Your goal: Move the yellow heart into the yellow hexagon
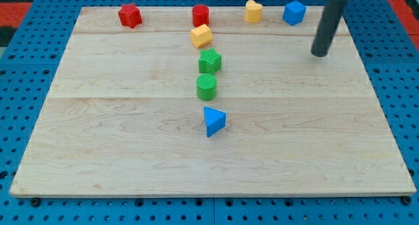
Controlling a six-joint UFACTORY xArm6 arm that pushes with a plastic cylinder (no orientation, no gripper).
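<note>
While right of the yellow heart (254, 11), my tip (320, 53).

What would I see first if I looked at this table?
Probably the line of blocks down the middle: red cylinder, yellow hexagon, green star, green cylinder, blue triangle. Then my tip at the view's right, below and right of the blue cube and yellow heart.

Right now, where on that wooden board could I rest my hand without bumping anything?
The whole strip below the blue triangle is bare, as is the left side under the red star. The top edge and middle column are crowded; my tip stands top right.
</note>
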